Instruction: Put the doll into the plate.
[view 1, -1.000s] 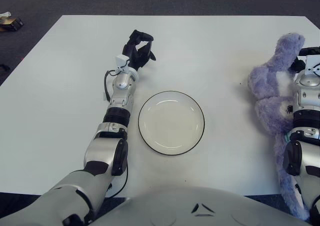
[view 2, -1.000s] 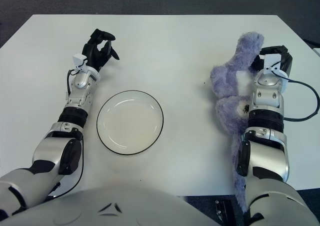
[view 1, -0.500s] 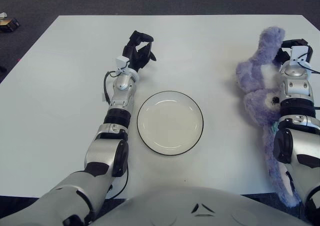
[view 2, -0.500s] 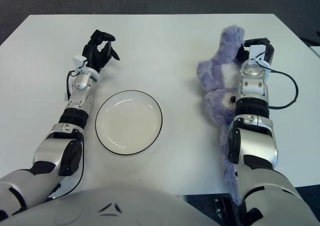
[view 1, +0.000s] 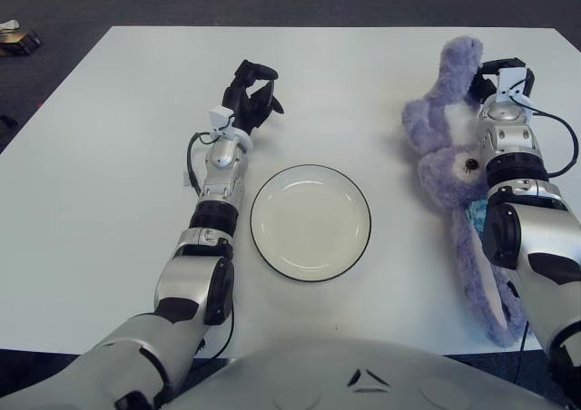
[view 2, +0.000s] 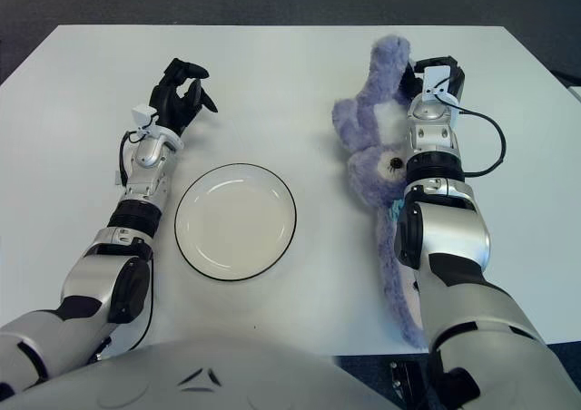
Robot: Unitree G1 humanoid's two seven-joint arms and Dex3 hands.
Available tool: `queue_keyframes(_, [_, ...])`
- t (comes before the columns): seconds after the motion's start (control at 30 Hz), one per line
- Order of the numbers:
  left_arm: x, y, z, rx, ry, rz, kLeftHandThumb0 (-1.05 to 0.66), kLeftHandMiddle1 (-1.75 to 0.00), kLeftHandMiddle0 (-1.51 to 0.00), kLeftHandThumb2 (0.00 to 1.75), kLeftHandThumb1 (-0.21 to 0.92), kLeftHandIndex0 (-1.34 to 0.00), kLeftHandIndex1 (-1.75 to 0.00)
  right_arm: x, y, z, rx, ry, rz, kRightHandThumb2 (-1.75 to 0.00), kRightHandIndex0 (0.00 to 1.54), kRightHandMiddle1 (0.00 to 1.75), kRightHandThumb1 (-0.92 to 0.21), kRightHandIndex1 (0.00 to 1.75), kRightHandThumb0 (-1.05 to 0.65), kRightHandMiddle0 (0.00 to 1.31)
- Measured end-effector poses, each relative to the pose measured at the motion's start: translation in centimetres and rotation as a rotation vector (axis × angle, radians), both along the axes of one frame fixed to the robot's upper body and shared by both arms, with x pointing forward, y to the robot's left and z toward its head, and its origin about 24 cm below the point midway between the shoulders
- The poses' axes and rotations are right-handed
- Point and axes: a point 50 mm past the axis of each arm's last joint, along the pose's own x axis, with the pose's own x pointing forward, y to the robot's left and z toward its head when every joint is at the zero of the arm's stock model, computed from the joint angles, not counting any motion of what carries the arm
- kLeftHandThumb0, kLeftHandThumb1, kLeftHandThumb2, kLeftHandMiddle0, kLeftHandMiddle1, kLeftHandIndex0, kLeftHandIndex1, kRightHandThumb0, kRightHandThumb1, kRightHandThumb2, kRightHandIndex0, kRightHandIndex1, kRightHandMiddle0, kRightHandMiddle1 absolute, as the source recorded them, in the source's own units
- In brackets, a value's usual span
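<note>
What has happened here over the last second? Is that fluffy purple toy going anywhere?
Yes. The right hand, gripping the fluffy purple plush doll, has carried it leftward across the white table, closer to the round white black-rimmed plate. The doll's long body trails along under the forearm. The plate has not moved, and the left hand remains beyond the plate's left side, holding nothing.

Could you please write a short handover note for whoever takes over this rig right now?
Right hand: shut on the purple doll, holding it at the table's right side, to the right of the plate.
Left hand: holds nothing, fingers loosely curled, beyond the plate's left edge.
Done: doll grasped.
Left: carry the doll over the plate, which has nothing on it, set it in and let go.
</note>
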Motion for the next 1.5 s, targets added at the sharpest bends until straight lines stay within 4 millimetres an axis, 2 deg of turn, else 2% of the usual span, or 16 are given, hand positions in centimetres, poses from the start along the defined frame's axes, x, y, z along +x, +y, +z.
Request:
queue_keyframes(0.27, [-0.2,-0.3,-0.2,-0.005,0.004,-0.009,-0.35,-1.63,-0.80,0.37,0.92,-0.36,-1.58,0.7,1.0,1.2,0.002,-0.037,0.032,-0.24,0.79,1.43,-0.92,1.43,-0.36,0.50])
queue_keyframes(0.57, [-0.5,-0.1,-0.3,-0.011,-0.003,-0.003,-0.35,-1.63,-0.80,0.36,0.92,-0.36,-1.58,1.3,3.1,1.4,-0.005,-0.046,0.073,-0.24,0.79,1.43,-0.92,1.43,-0.36,0.50])
queue_keyframes(1.03, [-0.7,0.0,-0.6,-0.014,0.004,0.000,-0.35,-1.62,-0.80,0.36,0.92,-0.37,-1.57,1.5,4.0,1.7,-0.028,-0.069,0.120,-0.23,0.82,1.42,-0.92,1.43,-0.36,0.51])
queue_keyframes(1.23, [-0.7,-0.1,-0.6,-0.014,0.005,0.002,-0.35,-1.62,-0.81,0.36,0.92,-0.37,-1.57,1.5,3.8,2.1,-0.061,-0.079,0.142,-0.23,0.83,1.42,-0.92,1.45,-0.36,0.51])
queue_keyframes(1.5, [-0.7,-0.1,-0.6,-0.014,0.008,0.013,-0.35,-1.61,-0.81,0.36,0.92,-0.37,-1.57,1.3,1.7,3.7,-0.127,-0.117,0.124,-0.24,0.83,1.43,-0.92,1.48,-0.36,0.50])
